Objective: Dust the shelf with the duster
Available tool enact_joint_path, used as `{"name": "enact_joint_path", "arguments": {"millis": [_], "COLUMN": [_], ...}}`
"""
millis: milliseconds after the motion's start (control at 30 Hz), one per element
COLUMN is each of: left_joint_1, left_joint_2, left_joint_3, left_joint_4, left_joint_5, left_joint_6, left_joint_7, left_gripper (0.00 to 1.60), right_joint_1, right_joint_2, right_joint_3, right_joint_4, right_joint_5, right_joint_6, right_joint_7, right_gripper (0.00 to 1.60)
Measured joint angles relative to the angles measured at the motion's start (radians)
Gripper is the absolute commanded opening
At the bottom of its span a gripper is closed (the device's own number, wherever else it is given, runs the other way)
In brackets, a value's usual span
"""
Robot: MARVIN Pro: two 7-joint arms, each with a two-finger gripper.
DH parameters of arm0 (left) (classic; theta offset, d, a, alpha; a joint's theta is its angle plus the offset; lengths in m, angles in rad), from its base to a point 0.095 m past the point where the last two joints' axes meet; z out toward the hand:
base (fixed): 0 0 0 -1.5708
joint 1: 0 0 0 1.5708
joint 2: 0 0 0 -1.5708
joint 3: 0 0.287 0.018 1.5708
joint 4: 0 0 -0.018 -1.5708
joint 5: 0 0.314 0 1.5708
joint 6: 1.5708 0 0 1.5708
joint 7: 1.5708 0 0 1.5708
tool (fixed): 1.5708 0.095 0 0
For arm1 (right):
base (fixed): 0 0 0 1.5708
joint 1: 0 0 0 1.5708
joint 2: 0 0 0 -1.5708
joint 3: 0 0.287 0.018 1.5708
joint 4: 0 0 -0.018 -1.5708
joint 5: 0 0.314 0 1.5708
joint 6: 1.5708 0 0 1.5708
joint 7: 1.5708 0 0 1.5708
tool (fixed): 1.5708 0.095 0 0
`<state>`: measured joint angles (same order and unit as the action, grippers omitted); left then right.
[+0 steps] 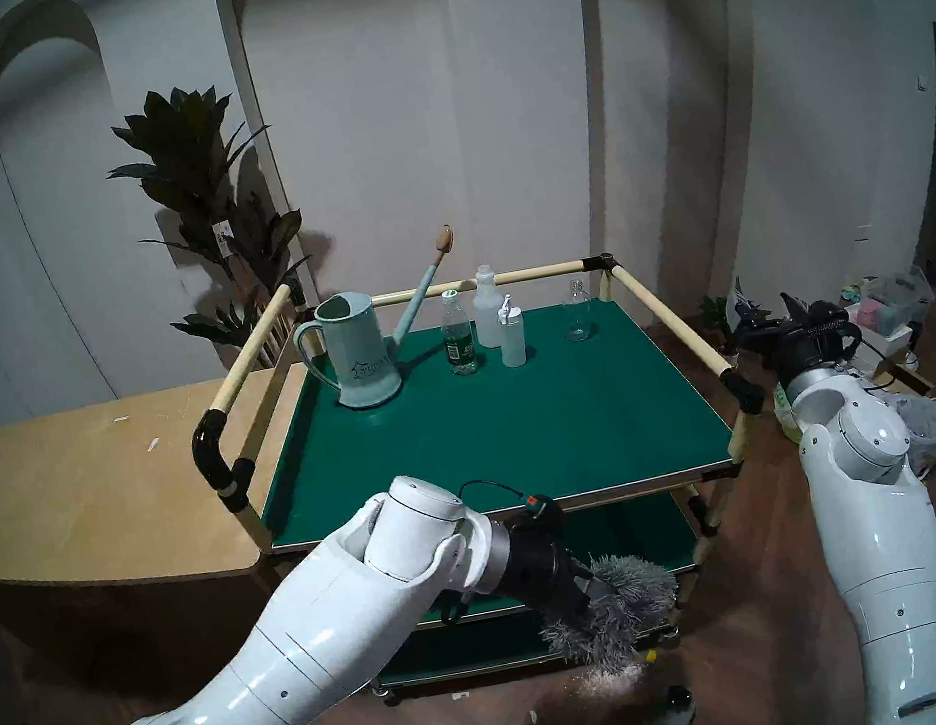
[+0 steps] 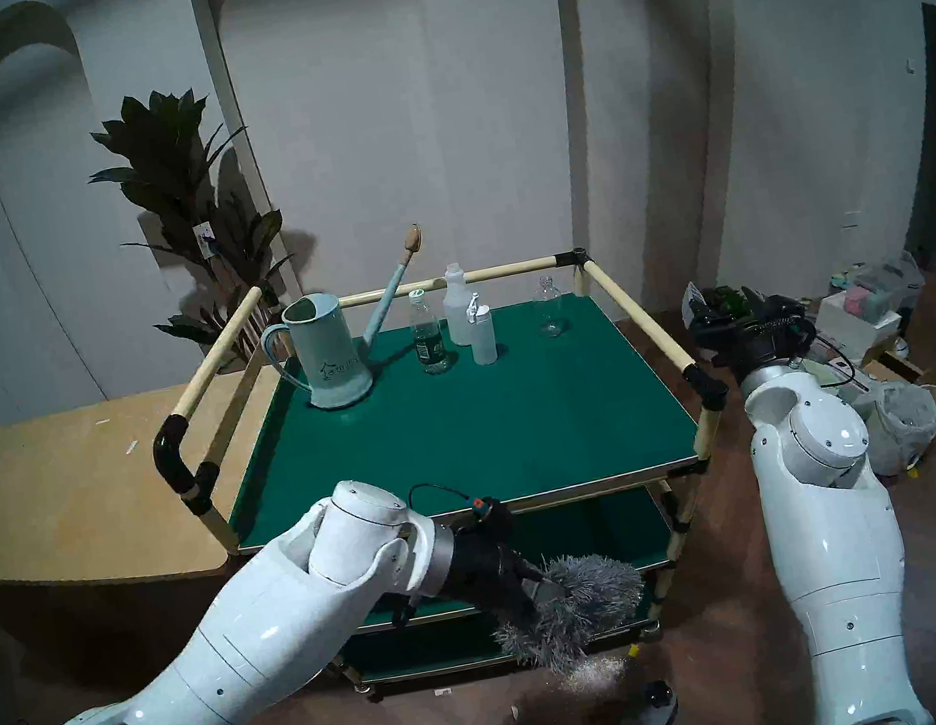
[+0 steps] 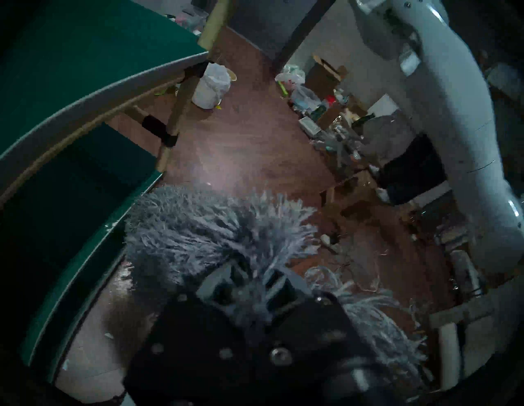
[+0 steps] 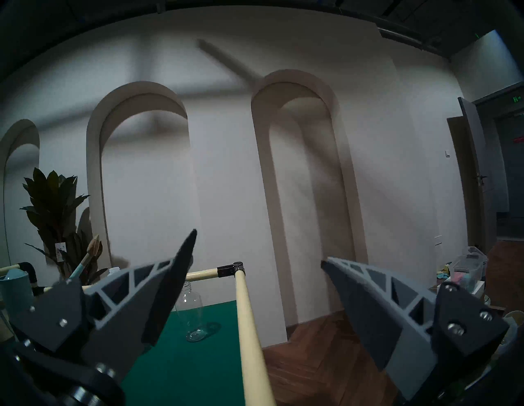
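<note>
The shelf (image 1: 496, 428) is the top dark green board of the cart, railed with cream tubes. My left gripper (image 1: 587, 593) hangs below its front edge, in front of the lower tiers, shut on the grey fluffy duster (image 1: 624, 592). In the left wrist view the duster (image 3: 212, 226) bushes out past the shut gripper (image 3: 252, 283), over the floor beside a lower green tier; its handle is hidden. My right gripper (image 1: 773, 326) stands open and empty just outside the shelf's right rail; in its wrist view the right gripper (image 4: 258, 246) faces the back right corner.
At the back of the shelf stand a pale blue watering can (image 1: 358, 353), a green-labelled bottle (image 1: 459, 341), two white bottles (image 1: 489, 311) and a clear glass bottle (image 1: 576, 311). A tan table (image 1: 70, 485) adjoins the cart's left. White dust (image 1: 608, 679) lies on the floor; clutter (image 1: 891, 303) is at right.
</note>
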<state>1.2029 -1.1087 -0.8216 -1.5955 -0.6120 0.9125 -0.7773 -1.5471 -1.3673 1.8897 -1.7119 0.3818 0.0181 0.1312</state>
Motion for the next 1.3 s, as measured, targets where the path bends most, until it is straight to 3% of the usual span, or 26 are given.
{"name": "enact_joint_path", "arguments": {"millis": [500,867,1300], "left_joint_1": [0.135,0.260,0.355], "left_joint_2": [0.104,0.145,0.144], "left_joint_3": [-0.209,-0.346,-0.481], "left_joint_4": [-0.169,-0.321,-0.505], "left_joint_5": [-0.210,-0.383,-0.541], "left_joint_6": [0.050,0.050,0.050], "left_joint_7": [0.000,0.131,0.253], "left_gripper": [0.00,0.00,0.00], "right_joint_1": [0.033,0.069,0.081], "right_joint_2": [0.010,0.022,0.038], "right_joint_3": [-0.048,-0.079,-0.091], "right_joint_4": [0.034,0.064,0.075], "right_joint_5": [0.010,0.018,0.032], "right_joint_6": [-0.001,-0.006,-0.009], "right_joint_7": [0.027,0.054,0.088], "right_gripper": [1.60,1.60,1.60]}}
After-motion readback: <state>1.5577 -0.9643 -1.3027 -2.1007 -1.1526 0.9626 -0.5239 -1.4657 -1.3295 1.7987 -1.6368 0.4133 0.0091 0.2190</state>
